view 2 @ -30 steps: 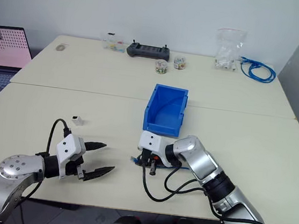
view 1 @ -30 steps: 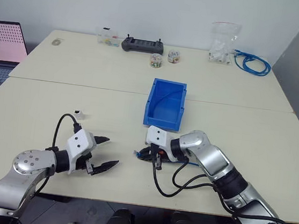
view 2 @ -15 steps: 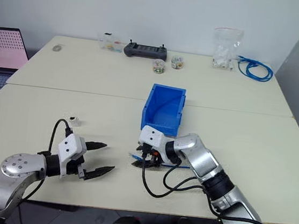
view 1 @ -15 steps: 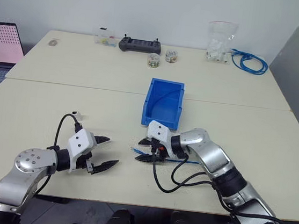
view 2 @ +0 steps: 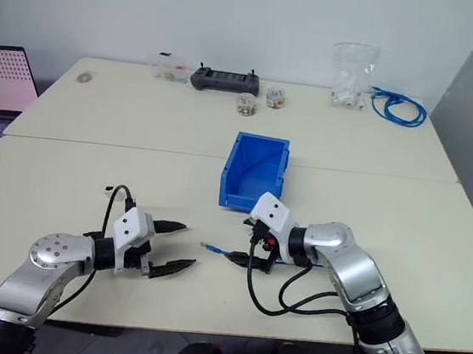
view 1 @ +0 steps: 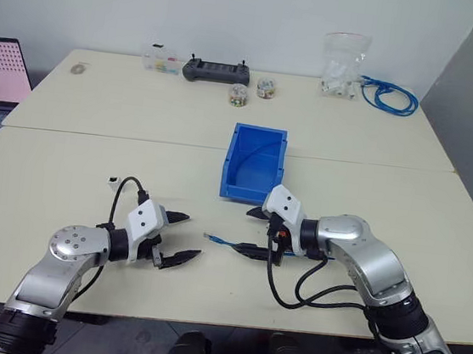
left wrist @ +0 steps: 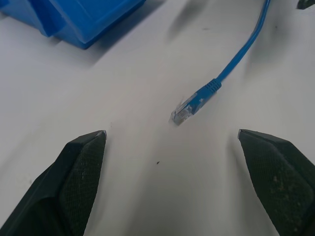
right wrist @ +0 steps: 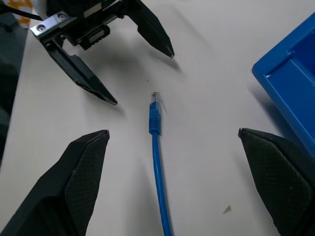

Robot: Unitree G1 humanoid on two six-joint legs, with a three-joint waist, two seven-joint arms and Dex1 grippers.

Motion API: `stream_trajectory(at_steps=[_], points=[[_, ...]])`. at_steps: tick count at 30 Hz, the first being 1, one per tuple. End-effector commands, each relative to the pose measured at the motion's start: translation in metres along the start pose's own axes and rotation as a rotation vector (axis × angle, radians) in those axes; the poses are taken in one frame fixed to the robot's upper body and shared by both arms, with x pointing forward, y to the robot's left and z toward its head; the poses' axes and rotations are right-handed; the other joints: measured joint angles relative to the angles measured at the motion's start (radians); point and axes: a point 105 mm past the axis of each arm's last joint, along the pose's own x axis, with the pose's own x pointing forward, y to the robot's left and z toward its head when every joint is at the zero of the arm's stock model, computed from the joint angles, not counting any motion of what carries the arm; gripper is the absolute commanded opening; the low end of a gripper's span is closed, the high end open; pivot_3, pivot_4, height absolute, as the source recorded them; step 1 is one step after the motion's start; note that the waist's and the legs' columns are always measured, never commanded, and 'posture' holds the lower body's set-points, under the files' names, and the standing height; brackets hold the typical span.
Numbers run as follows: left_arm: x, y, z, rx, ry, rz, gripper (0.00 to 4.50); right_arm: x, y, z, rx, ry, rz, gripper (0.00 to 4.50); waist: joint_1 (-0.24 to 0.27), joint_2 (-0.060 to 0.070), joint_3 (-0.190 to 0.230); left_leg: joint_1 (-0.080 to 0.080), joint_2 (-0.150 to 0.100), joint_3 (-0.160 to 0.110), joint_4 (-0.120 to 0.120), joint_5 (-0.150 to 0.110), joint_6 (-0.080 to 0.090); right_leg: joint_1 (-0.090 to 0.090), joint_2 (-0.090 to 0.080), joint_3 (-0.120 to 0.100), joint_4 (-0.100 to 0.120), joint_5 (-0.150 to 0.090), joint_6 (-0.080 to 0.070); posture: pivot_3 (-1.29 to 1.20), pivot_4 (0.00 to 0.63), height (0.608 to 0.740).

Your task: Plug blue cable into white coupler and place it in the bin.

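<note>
Your right gripper (right wrist: 172, 142) gapes over the blue cable (right wrist: 156, 147), which lies loose on the table (view 1: 92, 169). Your left gripper (view 1: 178, 239) faces its plug, fingers spread and empty.

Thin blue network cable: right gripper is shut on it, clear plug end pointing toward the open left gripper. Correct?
No. The right gripper is open; the thin blue network cable lies loose on the table between its fingers, per the right wrist view. The plug does point toward the open left gripper.

Bright blue cable (right wrist: 156, 147), clear plug; blue bin (view 1: 253, 164); cream table (view 1: 91, 178).
</note>
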Motion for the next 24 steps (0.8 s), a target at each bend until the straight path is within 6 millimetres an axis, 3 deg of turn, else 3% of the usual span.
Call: stream_trajectory(at_steps=[1,11,24], points=[[-0.004,0.004,0.008,0.033,-0.015,-0.005,4.5,0.0,-0.008,-0.003,-0.018,-0.003,-0.067,4.48,0.001,0.0,0.0,0.0,0.0,0.0,0.0,0.0,0.0,0.0,0.0,0.0,0.0,0.0,0.0,0.0,0.15,0.74],[-0.014,0.001,0.003,0.016,0.007,-0.002,4.5,0.011,-0.013,-0.014,0.016,0.015,-0.119,4.48,0.0,0.0,0.0,0.0,0.0,0.0,0.0,0.0,0.0,-0.001,0.0,0.0,0.0,0.0,0.0,0.0,0.15,0.74],[-0.016,-0.004,0.01,-0.041,-0.008,-0.04,4.5,0.013,-0.005,-0.037,-0.146,0.118,-0.083,4.48,0.0,0.0,0.0,0.0,0.0,0.0,0.0,0.0,0.0,-0.001,0.0,0.0,0.0,0.0,0.0,0.0,0.15,0.74]])
